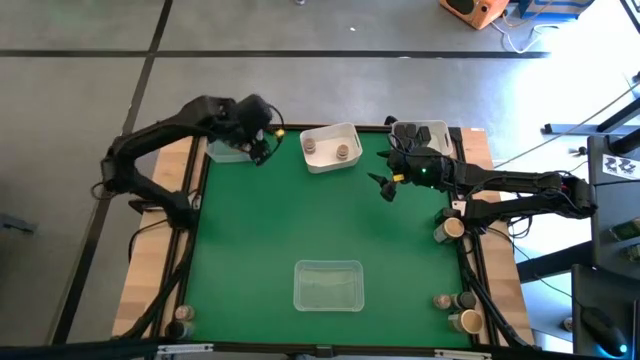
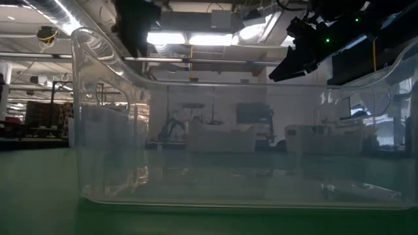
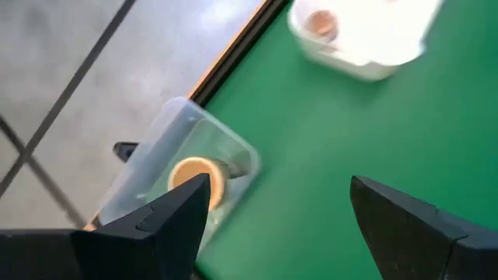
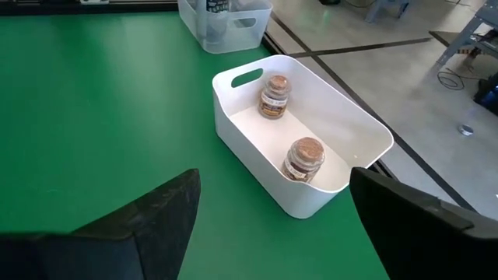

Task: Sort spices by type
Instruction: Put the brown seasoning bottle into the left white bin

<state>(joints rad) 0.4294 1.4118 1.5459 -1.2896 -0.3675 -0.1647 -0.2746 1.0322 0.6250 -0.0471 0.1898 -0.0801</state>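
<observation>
Two tan-topped spice jars [image 4: 274,95] [image 4: 303,159] stand upright in a white tray [image 1: 349,133] at the table's far middle. One orange-tan-topped jar [image 3: 198,175] stands in a small clear tray [image 1: 226,152] at the far left corner. My left gripper [image 1: 262,145] [image 3: 280,187] hangs open above the green mat, just right of that clear tray. My right gripper [image 1: 385,185] [image 4: 274,177] is open and raised, to the right of the white tray and pointing toward it. Both are empty.
A large clear tray [image 1: 327,285] sits at the near middle and fills the low view [image 2: 235,156]. More jars stand along the right edge [image 1: 450,228] [image 1: 465,320] and at the near left corner [image 1: 180,315]. Another tray [image 1: 438,128] with dark-topped jars is at the far right.
</observation>
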